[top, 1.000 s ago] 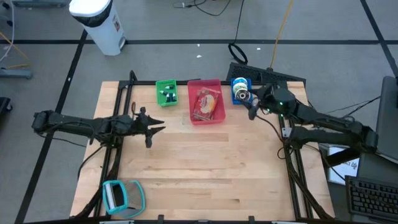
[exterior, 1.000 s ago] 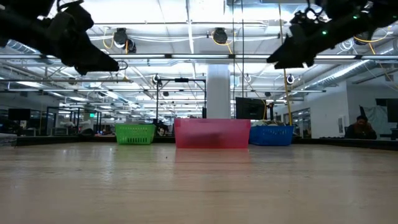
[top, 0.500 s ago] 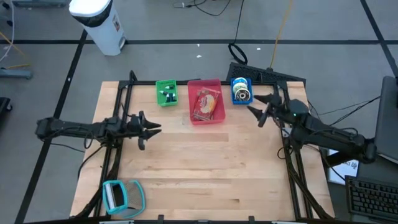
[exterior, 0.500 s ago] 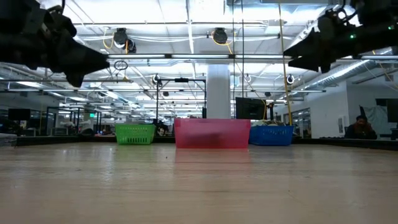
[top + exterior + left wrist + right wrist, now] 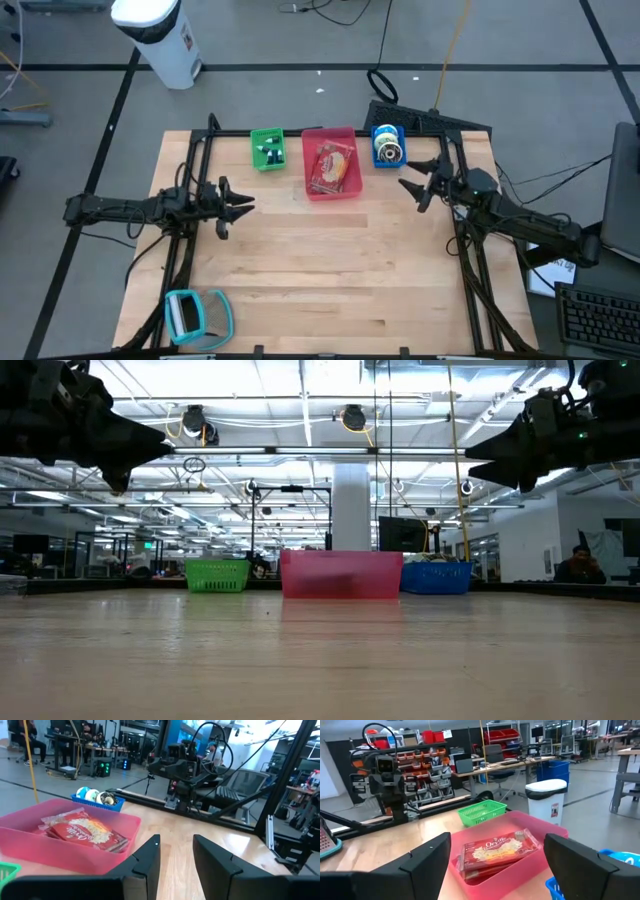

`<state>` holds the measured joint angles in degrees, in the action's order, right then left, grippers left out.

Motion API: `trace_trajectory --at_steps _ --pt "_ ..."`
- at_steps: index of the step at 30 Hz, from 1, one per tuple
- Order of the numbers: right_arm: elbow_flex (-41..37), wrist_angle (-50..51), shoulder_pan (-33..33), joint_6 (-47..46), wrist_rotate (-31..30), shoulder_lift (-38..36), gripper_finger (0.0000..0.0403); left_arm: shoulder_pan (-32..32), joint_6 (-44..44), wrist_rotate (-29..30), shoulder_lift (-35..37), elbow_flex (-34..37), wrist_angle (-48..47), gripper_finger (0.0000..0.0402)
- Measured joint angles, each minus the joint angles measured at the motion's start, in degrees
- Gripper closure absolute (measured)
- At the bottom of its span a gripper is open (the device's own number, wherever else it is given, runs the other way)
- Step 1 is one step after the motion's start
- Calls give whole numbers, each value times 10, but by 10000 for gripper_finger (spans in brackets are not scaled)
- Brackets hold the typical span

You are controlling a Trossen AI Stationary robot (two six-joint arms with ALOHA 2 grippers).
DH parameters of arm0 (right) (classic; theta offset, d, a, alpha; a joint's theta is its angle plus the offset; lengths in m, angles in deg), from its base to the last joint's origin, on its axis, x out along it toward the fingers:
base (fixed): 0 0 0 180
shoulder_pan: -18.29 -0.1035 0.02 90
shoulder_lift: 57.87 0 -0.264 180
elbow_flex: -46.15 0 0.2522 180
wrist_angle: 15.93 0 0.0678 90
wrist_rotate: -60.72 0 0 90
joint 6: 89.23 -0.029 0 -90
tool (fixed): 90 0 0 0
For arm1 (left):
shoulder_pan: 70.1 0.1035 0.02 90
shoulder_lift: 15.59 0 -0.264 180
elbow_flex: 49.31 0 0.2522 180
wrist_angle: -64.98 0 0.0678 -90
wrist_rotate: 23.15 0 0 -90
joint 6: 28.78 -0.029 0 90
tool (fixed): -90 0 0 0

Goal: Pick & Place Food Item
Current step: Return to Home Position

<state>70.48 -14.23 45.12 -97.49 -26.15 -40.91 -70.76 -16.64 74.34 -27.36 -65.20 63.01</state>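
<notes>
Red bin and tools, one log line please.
red bin: popcorn inside | left tool: open, empty | right tool: open, empty

On my table [image 5: 320, 270], a green bin [image 5: 267, 149] and a blue bin [image 5: 387, 146] stand well apart along the back edge, each holding small items. A teal object [image 5: 196, 316] lies at the front left corner. A white trash can [image 5: 160, 35] stands on the floor behind.

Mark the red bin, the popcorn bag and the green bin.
red bin [image 5: 340, 575]: low view, front wall.
red popcorn bag [image 5: 497, 849]: right wrist view, middle of its printed face.
green bin [image 5: 480, 815]: right wrist view, mesh side wall.
</notes>
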Motion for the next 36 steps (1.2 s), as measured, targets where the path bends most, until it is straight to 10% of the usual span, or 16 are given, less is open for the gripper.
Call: trace_trajectory --at_steps 36 --pt "-39 19 -1 13 2 -32 98 0 -43 0 -2 0 13 286"
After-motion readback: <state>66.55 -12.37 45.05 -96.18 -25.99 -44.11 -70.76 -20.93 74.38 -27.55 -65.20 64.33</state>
